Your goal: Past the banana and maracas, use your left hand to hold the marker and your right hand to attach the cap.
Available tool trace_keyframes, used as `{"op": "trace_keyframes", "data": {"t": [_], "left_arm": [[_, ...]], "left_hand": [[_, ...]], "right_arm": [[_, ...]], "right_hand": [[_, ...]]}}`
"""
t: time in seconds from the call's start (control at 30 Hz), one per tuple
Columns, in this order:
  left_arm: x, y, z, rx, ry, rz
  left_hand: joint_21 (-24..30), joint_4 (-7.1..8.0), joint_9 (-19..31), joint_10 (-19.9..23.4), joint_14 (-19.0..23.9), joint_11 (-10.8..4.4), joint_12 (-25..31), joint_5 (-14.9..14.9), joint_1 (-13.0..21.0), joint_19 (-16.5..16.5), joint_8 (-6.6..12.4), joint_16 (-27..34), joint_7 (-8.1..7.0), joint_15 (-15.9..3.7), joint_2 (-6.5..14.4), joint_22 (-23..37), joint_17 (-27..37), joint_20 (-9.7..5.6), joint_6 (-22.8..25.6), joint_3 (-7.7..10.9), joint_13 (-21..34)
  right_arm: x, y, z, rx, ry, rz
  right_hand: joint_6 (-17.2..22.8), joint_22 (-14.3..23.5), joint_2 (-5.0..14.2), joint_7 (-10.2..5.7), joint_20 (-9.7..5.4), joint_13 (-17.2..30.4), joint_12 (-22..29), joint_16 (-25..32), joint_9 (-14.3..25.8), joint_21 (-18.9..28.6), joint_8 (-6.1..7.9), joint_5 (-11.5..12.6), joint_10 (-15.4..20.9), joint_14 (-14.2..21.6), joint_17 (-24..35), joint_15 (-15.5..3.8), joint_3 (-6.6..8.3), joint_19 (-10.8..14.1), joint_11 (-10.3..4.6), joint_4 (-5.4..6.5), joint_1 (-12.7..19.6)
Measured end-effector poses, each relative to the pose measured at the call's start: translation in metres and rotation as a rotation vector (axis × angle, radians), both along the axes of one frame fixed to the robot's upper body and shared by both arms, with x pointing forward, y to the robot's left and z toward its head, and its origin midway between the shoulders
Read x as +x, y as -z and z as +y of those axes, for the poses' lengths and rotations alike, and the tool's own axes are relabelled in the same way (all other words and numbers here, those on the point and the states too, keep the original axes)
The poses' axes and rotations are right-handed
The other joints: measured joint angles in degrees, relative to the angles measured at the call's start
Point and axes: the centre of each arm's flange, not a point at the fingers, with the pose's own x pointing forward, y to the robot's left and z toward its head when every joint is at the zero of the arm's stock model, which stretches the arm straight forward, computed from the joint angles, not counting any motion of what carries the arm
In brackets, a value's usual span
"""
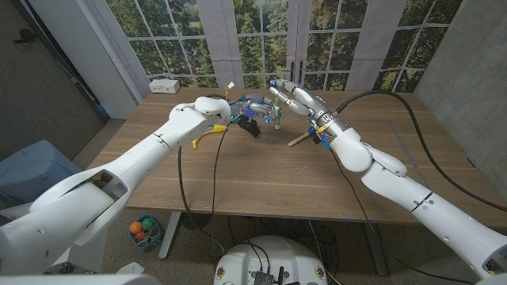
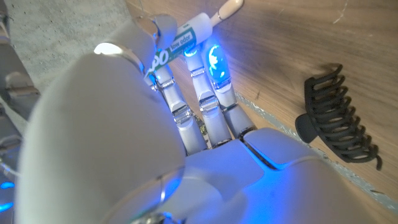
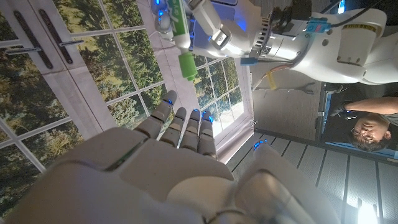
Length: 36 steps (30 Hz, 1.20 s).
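Capping looks nearly done: the left hand (image 1: 247, 107) grips the marker (image 3: 176, 22) in the air beyond the banana (image 1: 210, 133), with the green cap (image 3: 186, 65) on its end. The right hand (image 3: 180, 127) hovers near, fingers straight and empty. A firm push to seat the cap is probably the next move.

My left hand (image 3: 214, 28) holds the white marker (image 3: 178, 28) with green label, its green cap (image 3: 186, 65) already on the end.
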Motion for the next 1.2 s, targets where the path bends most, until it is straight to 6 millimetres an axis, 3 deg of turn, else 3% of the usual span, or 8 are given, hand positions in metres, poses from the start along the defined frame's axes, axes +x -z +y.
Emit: {"op": "trace_keyframes", "data": {"t": [0.13, 0.33, 0.5, 0.77, 1.2], "left_arm": [[0.0, 0.001, -0.003, 0.019, 0.022, 0.029], [0.001, 0.001, -0.008, 0.038, 0.06, 0.077], [0.002, -0.001, -0.013, 0.05, 0.09, 0.112], [0.002, -0.001, -0.017, 0.061, 0.118, 0.149], [0.002, -0.004, -0.018, 0.061, 0.132, 0.164]], "left_hand": [[0.0, 0.0, 0.0, 0.0, 0.1, 0.0, 0.0, 0.4, 0.0, 0.0, 0.0, 0.0, 0.0, 0.08, 0.0, -0.3, 0.0, 0.0, 0.0, 0.0, 0.3], [0.0, 0.0, -0.2, 0.0, 0.4, 0.0, 0.0, 0.6, -0.5, 0.0, 0.0, 0.0, 0.21, 0.12, -0.5, -0.3, 0.0, 0.0, -0.2, 0.0, 0.3], [0.0, 0.0, -0.2, 0.0, 0.6, 0.0, 0.0, 1.1, -0.5, 0.1, -0.02, 0.4, 0.21, -0.01, -0.5, -0.3, 0.0, 0.1, -0.2, 0.0, 0.3], [0.0, 0.0, -0.2, 0.0, 0.6, 0.0, 0.0, 1.5, -0.5, 0.1, -0.02, 0.4, 0.52, -0.01, -0.5, -0.3, 0.0, 0.11, -0.5, 0.0, 0.7], [0.3, 0.0, -0.3, 0.0, 0.6, 0.01, -0.1, 1.9, -0.1, 0.1, -0.24, 0.4, 0.51, -0.01, -0.7, -0.5, 0.0, 0.11, -0.5, 0.0, 0.7]], "right_arm": [[0.003, -0.002, 0.002, -0.003, 0.011, 0.011], [0.009, -0.003, 0.006, -0.015, 0.034, 0.018], [0.014, -0.003, 0.009, -0.035, 0.069, 0.006], [0.019, -0.001, 0.014, -0.079, 0.143, -0.022], [0.023, 0.005, 0.016, -0.14, 0.22, -0.016]], "right_hand": [[-1.2, -0.1, -0.03, 0.19, 0.42, -0.6, 0.0, -0.4, 0.0, -0.6, 0.0, 0.0, -0.6, -0.6, -0.6, 0.21, -0.15, -0.8, 0.01, 0.23, -1.2], [-1.4, 0.0, -0.53, -0.01, -0.19, -1.2, 0.0, -0.6, 0.0, -1.2, 0.0, 0.0, -1.3, -0.9, -0.9, -0.11, -0.3, -1.4, -0.09, 0.86, -2.0], [-1.4, 0.1, -0.19, -0.01, -0.19, -1.5, 0.0, -0.6, 0.0, -1.5, 0.0, 0.0, -1.3, -0.9, -1.1, -0.11, 0.01, -1.4, -0.09, 1.17, -2.7], [-1.2, 0.1, -1.33, 0.83, -0.19, -2.0, 0.2, -0.6, 0.0, -1.7, 0.27, 0.0, -0.7, -1.1, -1.5, 0.11, -0.39, -1.4, -0.29, 1.57, -3.8], [-0.1, 0.1, -2.25, 0.8, 0.45, -2.9, 0.5, -0.6, 0.0, -1.9, 0.68, 0.4, 0.0, -1.1, -2.1, 0.1, -0.54, -0.8, -0.4, 2.2, -6.6]]}}
